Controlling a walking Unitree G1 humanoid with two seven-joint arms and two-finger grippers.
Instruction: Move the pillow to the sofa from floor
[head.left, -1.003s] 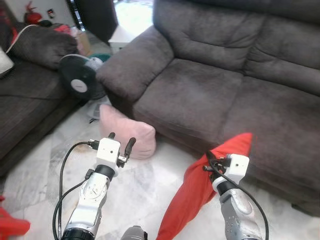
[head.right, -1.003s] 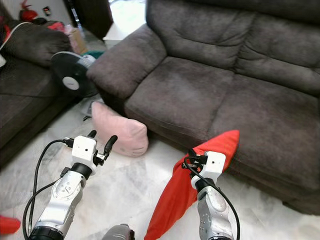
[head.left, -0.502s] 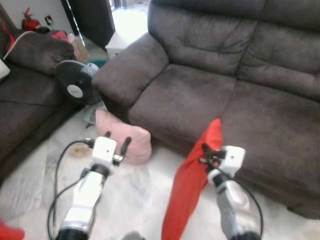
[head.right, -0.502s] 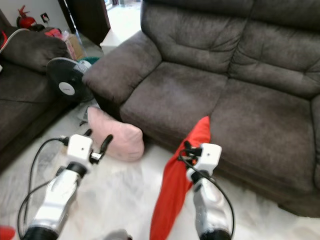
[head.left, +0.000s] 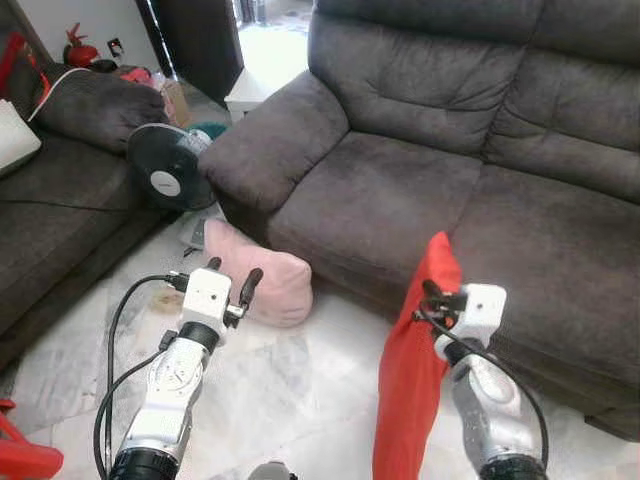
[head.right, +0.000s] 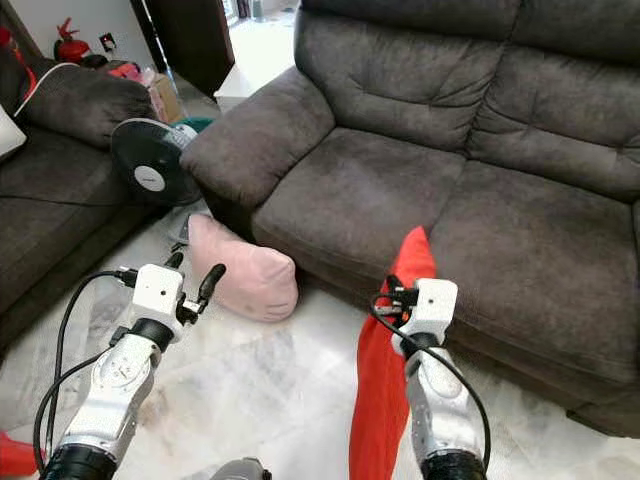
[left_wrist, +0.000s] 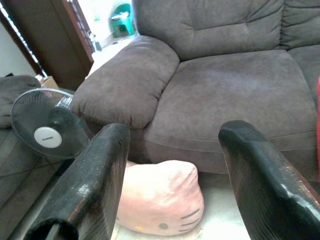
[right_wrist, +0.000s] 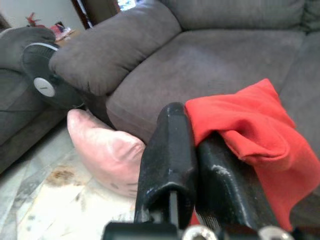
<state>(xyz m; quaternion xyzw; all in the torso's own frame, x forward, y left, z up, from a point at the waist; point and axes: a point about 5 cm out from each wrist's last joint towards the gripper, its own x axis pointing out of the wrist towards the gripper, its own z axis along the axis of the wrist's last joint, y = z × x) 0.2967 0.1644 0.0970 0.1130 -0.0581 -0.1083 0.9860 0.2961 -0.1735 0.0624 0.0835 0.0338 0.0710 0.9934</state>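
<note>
- While the dark grey sofa spreads its plush, tufted cushions from 12 to 3 o'clock, a second grey couch runs along 9 to 10 o'clock, and pale marble floor lies open between them.
- The red pillow is soft, smooth cloth hanging limp in a long fold at 5 o'clock, its peak now narrower and more upright than a second ago, just before the sofa's front edge.
- The pink cushion, rounded and printed with a cat face, lies on the floor at 8 o'clock against the sofa base, below the armrest.
- A round black fan stands between the two sofas.
- The right gripper is pinched tight on the red pillow's corner.
- The left gripper hovers with its fingers spread wide, empty, near the pink cushion; bare floor lies beneath it.
</note>
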